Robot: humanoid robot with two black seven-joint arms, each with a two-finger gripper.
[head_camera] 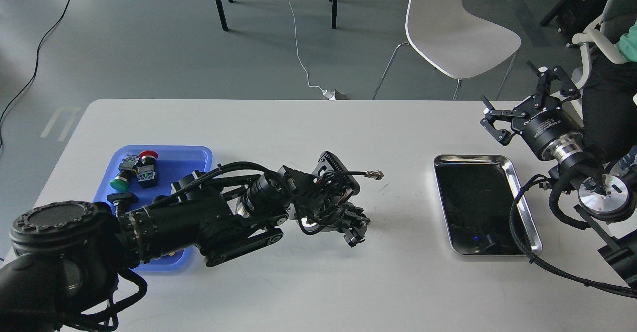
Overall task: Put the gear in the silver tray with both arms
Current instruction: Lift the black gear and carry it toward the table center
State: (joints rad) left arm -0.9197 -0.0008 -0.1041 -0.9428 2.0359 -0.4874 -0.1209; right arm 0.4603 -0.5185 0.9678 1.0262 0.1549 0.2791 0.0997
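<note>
Silver tray (517,192): polished steel, mirror-glossy floor. Blue tray (199,155): smooth plastic. Table (298,133): matt white.

My left gripper (351,225) is hanging low over the white table (298,128), pointing toward four o'clock, its fingers too dark and bunched to tell apart. My right gripper (522,98) is sitting at two o'clock with its fingers spread wide and nothing between them. The silver tray (517,192) is lying at three o'clock, and the blue tray (196,155) holding push buttons (134,168) is sitting at nine o'clock under my left arm.
</note>
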